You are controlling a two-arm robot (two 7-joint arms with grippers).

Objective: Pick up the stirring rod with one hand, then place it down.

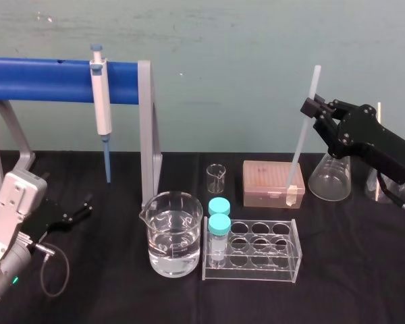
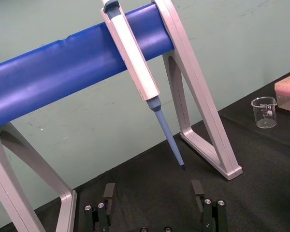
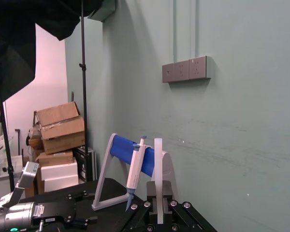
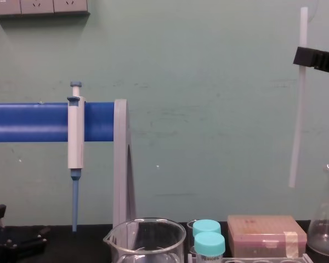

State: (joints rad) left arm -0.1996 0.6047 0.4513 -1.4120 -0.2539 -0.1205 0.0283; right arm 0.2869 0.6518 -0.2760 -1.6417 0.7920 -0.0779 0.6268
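Right tool (image 1: 315,108): raised above the right side of the bench (image 1: 351,270), clenched on the stirring rod (image 1: 302,138) near the rod's upper end. A short length of rod stands out above the fingers; the long remainder hangs below.

Stirring rod: lifted clear of the bench, close to upright with a slight tilt, lower end leaning towards the robot's left. In the chest view the rod (image 4: 299,109) hangs from the right tool (image 4: 304,55), and its lower end is well above the pink tip box (image 4: 266,234) and apart from it. In the right wrist view we see the rod (image 3: 158,179) standing straight up between the black fingers (image 3: 147,207).

Left tool (image 1: 81,208): low over the left of the bench, beside the foot of the pipette stand (image 1: 146,128), released. In the left wrist view its fingers (image 2: 108,192) stand wide apart with nothing between them.

Other items noted:
- Pipette (image 1: 101,101) hangs on the stand's blue bar (image 1: 47,79), tip down.
- Large beaker (image 1: 174,233) holds clear liquid, at the middle of the bench.
- Clear tube rack (image 1: 256,251) sits just beside it, with two teal-capped tubes (image 1: 219,216) at its left end.
- Small beaker (image 1: 216,177) stands behind the rack, near the tip box.
- Conical flask (image 1: 331,177) is to the right of the tip box, beneath the right arm.
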